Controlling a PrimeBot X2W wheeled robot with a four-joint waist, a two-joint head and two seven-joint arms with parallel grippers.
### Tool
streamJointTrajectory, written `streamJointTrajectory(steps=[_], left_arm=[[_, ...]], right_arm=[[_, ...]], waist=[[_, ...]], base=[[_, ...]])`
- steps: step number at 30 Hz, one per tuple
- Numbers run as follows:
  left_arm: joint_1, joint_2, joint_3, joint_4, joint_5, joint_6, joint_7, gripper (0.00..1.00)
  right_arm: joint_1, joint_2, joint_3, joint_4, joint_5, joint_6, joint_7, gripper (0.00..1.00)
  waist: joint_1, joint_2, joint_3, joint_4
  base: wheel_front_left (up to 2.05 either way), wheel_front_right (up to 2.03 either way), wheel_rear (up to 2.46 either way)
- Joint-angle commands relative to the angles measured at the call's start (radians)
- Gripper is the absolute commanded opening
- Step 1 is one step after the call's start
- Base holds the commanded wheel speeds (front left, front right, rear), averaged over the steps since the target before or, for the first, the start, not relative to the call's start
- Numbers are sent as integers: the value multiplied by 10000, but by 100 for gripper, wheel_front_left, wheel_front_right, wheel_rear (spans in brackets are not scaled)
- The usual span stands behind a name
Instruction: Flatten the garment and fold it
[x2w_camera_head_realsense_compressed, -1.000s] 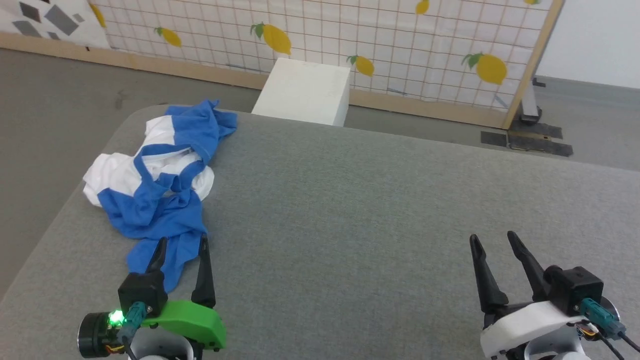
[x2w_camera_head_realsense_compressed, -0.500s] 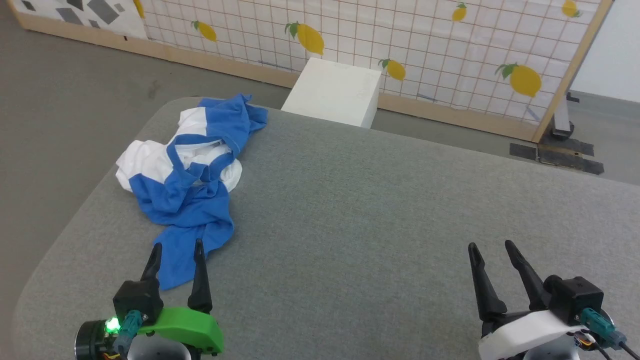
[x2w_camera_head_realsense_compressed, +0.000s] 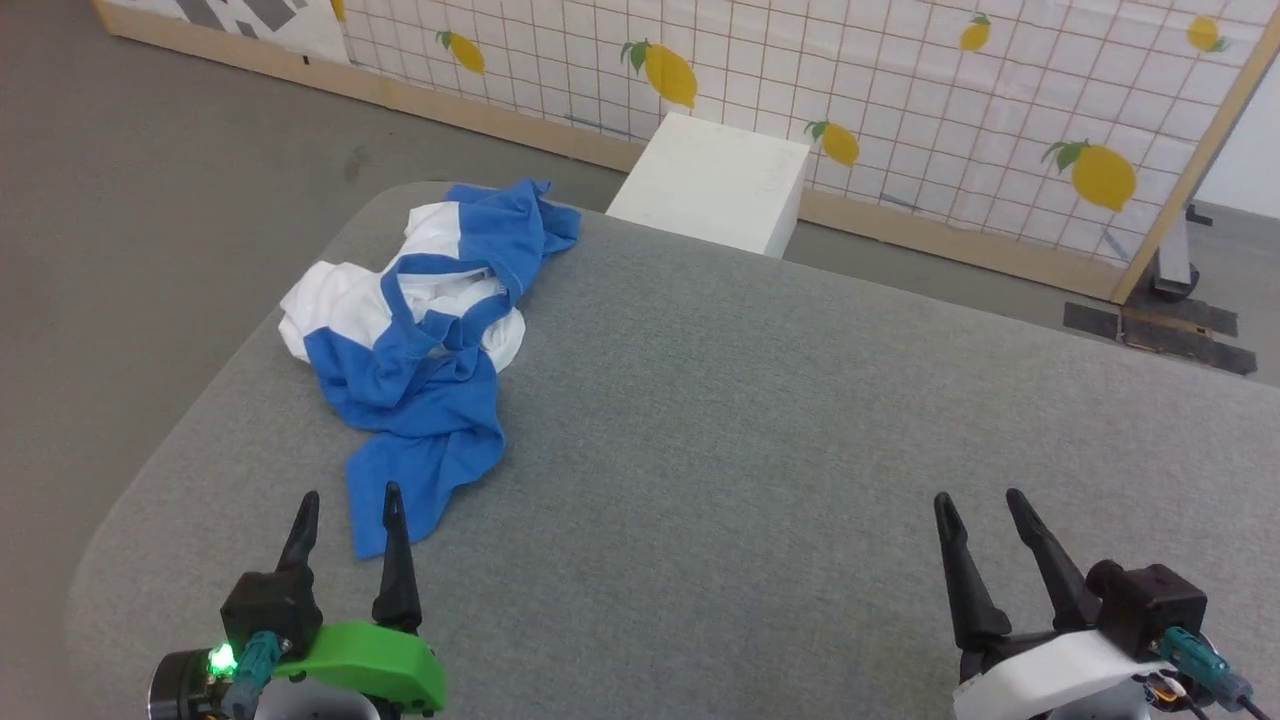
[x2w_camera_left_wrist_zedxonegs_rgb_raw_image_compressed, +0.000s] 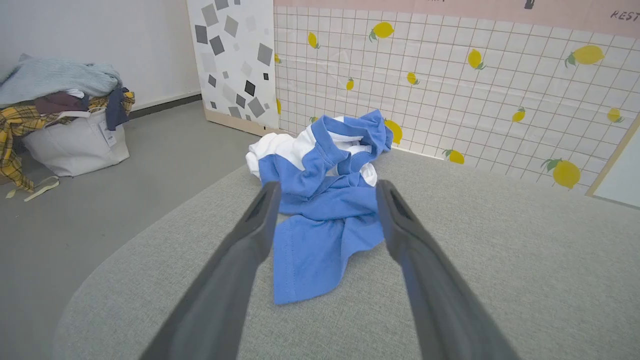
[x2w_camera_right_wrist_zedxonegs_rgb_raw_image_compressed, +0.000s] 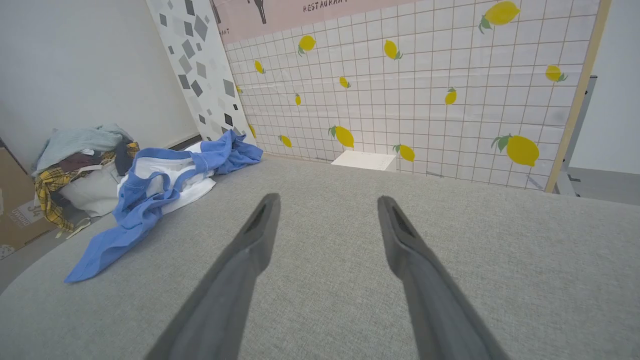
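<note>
The garment (x2w_camera_head_realsense_compressed: 420, 340) lies bunched at ten o'clock in the head view, its hem and most of its white body buried in its own folds. How the sleeves run cannot be told. The left gripper (x2w_camera_head_realsense_compressed: 350, 492) at seven o'clock and the right gripper (x2w_camera_head_realsense_compressed: 978, 495) at five o'clock lose their wrists to the bottom edge. The far edge of the table (x2w_camera_head_realsense_compressed: 800, 450) hides the base of the white box (x2w_camera_head_realsense_compressed: 715, 180) at twelve o'clock. In the left wrist view, the heap of clothes (x2w_camera_left_wrist_zedxonegs_rgb_raw_image_compressed: 55, 85) at nine o'clock runs off the left edge. The lettering (x2w_camera_left_wrist_zedxonegs_rgb_raw_image_compressed: 625, 15) at one o'clock is cut short.
</note>
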Motion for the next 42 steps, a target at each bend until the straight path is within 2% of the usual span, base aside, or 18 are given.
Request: streamJointTrajectory(steps=[1, 10, 36, 42], left_arm=[[188, -34, 19, 31, -150, 52, -96, 100], [239, -38, 5, 94, -228, 115, -282, 100], [379, -25, 49, 231, -299, 216, -815, 100], [378, -28, 76, 247, -319, 232, -826, 100]], right_arm=[[207, 0, 43, 56, 28, -10, -119, 100], [307, 1, 49, 17, -280, -12, -306, 100], [578, 1, 56, 354, 209, -15, -842, 100], [590, 1, 64, 383, 204, -15, -853, 100]], waist=[[0, 0, -15, 93], [0, 0, -66, 442], [0, 0, -175, 1430], [0, 0, -164, 1432]], base=[[0, 0, 0], [0, 0, 0], [0, 0, 0], [0, 0, 0]])
